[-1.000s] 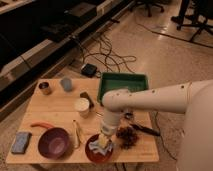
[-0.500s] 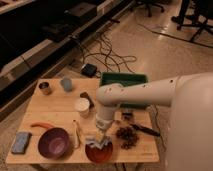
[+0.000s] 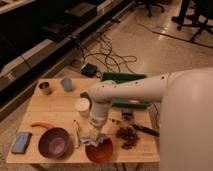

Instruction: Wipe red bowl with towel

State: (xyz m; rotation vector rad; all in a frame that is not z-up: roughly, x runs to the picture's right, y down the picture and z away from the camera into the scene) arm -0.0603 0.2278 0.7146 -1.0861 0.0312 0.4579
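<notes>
**Desk:** What does the frame show, biggest first?

**Photographer:** A wooden table, with the robot's white arm reaching over it from the right side. A green tray sits at the far edge. Two bowls stand along the near edge: a purple bowl toward the left corner and the red bowl at about mid-edge.

**Desk:** And the towel?

**Photographer:** The towel, a pale bunched cloth, rests on the red bowl's left rim and seems to drape partly inside. The gripper hangs directly above it, touching the bunch. Whether it is clamped on the cloth or only pressing it down cannot be told.

**Desk:** How far along is the job?

**Photographer:** By my reading, cloth and bowl are together, so the approach is done and the wiping is already under way. Only the left rim is covered, while the bowl's floor and right side show bare red. What is left, I judge, is to finish sweeping the towel around the inside and then lift clear.
</notes>
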